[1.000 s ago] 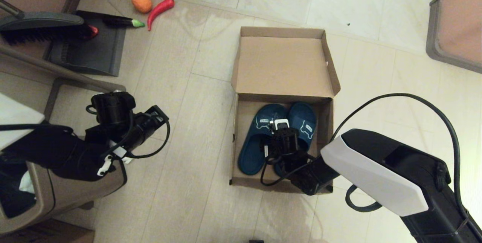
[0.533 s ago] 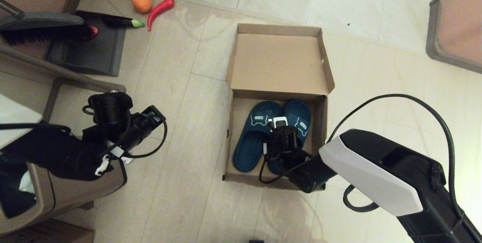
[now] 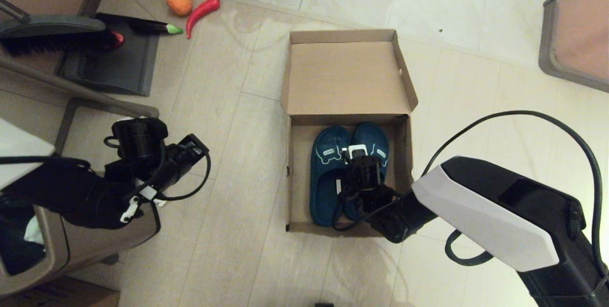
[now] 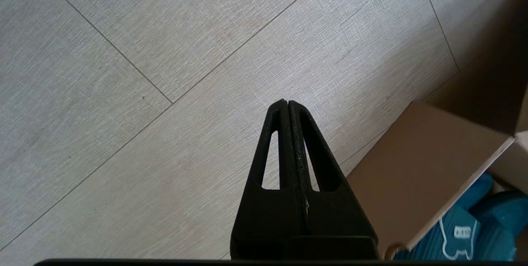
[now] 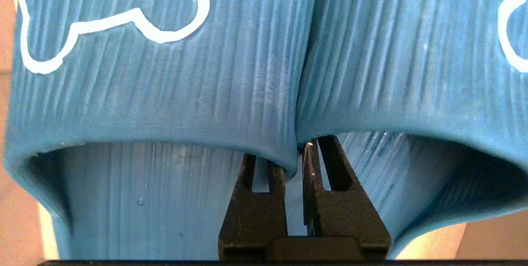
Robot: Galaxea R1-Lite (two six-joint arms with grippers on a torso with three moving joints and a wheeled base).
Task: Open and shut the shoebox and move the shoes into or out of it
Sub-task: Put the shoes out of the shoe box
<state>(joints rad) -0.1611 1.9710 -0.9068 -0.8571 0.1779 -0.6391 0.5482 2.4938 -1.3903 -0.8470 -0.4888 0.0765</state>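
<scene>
The brown shoebox [image 3: 288, 173] stands open on the floor, its lid [image 3: 342, 78] folded back away from me. Both teal slippers [image 3: 326, 183] lie side by side inside. My right gripper [image 5: 293, 158] reaches down into the box, one finger under each strap, shut on the two straps' touching inner edges [image 5: 297, 109]. In the head view its wrist [image 3: 364, 173] covers part of the right slipper [image 3: 376, 143]. My left gripper [image 4: 287, 103] is shut and empty, hanging over bare floor to the left of the box [image 4: 416, 163].
A taupe bin [image 3: 95, 245] sits under my left arm. A dustpan [image 3: 109, 59], a brush [image 3: 52, 35] and toy vegetables [image 3: 202, 9] lie at the far left. A pinkish panel with a grey frame stands at the far right.
The box has slid left and a little away from me. The left slipper has swung straight against the right one, with my right gripper staying at the straps. The left arm has barely moved.
</scene>
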